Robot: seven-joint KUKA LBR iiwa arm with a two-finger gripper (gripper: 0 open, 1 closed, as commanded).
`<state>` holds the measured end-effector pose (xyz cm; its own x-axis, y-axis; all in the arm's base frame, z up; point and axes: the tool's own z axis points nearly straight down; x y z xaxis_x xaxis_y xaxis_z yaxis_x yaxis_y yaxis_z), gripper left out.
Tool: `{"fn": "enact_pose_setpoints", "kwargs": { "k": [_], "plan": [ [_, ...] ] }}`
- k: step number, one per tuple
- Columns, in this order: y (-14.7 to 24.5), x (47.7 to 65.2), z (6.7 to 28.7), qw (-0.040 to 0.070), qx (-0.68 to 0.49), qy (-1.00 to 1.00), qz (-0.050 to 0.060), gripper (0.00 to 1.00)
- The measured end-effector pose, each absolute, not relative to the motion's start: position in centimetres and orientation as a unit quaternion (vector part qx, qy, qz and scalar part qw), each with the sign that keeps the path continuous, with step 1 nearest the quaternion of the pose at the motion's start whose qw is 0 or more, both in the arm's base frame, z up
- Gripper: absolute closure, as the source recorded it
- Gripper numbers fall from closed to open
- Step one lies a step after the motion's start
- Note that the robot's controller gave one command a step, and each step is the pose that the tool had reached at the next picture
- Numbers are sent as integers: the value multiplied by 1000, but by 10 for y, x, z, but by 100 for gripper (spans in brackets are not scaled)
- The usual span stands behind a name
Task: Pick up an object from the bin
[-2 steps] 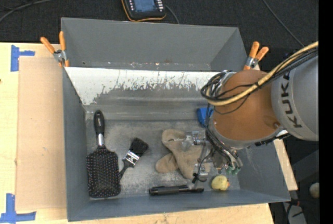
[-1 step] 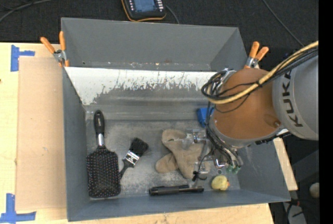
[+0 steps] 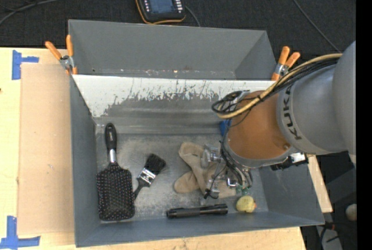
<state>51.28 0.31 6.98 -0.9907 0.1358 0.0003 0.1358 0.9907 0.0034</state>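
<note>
One gripper [image 3: 224,184] is down low at the right of the grey metal bin [image 3: 168,57], hanging under the arm's orange cover [image 3: 256,132]. There's too much metalwork and cable bunched there to tell whether it is spread or pressed together. It sits right at the right-hand edge of a crumpled tan cloth [image 3: 190,168], which lies on the bin floor right of centre. That cloth is the thing closest to it, touching or very nearly so.

Just below the gripper, along the near wall, lies one black marker-like stick [image 3: 197,211], flat and running left to right. Just to the right of the stick's end, in the near right corner, sits one small yellowish lump [image 3: 246,203].

Further left there's one small black brush [image 3: 149,170], lying at a slant and apart from the cloth. Beyond it, by the left wall, is one big black paddle hairbrush [image 3: 114,185] with its handle pointing to the far side. One bit of something blue [image 3: 222,127] peeks out behind the orange cover, and what it is cannot be made out.

That makes six things in the bin, one of each, all lying apart rather than heaped.
</note>
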Motion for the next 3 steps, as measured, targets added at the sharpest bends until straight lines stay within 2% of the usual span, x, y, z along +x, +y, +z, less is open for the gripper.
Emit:
{"fn": "enact_pose_setpoints", "kwargs": {
  "k": [1,2,3],
  "plan": [
    [5,525,70,0,-18,-1000,-2,0],
    [5,515,71,-1,-59,-998,-3,0],
    [21,514,71,-1,-113,-994,-2,0]
  ]
}}
